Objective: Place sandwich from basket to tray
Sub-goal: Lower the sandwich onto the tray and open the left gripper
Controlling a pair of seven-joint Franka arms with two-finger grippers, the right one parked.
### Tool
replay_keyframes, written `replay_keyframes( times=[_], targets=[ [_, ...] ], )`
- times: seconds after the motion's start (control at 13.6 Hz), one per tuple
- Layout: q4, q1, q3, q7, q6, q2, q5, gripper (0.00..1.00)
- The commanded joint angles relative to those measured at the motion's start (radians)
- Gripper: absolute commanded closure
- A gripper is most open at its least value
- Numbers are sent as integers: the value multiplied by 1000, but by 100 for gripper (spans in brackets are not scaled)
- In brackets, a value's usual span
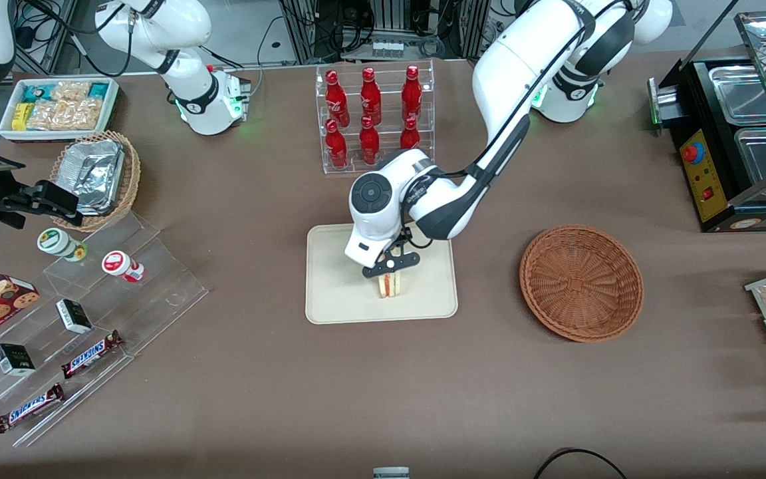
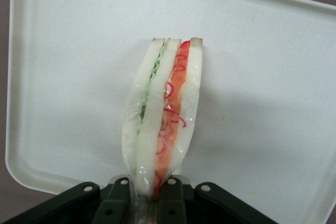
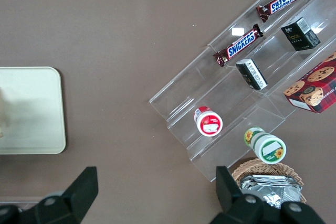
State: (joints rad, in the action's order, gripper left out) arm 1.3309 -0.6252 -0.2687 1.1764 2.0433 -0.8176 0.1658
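Gripper (image 1: 391, 265) is over the tray (image 1: 330, 293), clenched on the sandwich (image 1: 389, 285), which stands on edge inside the tray near its middle. Basket (image 1: 581, 283) sits well apart toward the working arm's end, at 3 o'clock from the tray.

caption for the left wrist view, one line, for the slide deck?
Gripper shut on the sandwich, holding it over the cream tray.

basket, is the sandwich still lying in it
No, the basket holds nothing; the gripper grips the sandwich over the tray.
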Motion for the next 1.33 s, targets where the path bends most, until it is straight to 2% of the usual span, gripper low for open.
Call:
replay_keyframes(
  times=[0.0,0.15,0.22,0.3,0.37,0.96,1.25],
  targets=[
    [-47,-22,14,46,-11,-29,21,100],
    [-53,-22,14,80,-9,-40,21,98],
    [-53,-22,14,92,-2,-43,21,88],
    [-52,-22,14,95,24,-43,21,49],
    [-52,-22,16,97,28,-43,21,0],
    [-59,-8,16,86,-61,49,17,0],
    [-177,54,8,13,-204,49,8,0]
  ],
)
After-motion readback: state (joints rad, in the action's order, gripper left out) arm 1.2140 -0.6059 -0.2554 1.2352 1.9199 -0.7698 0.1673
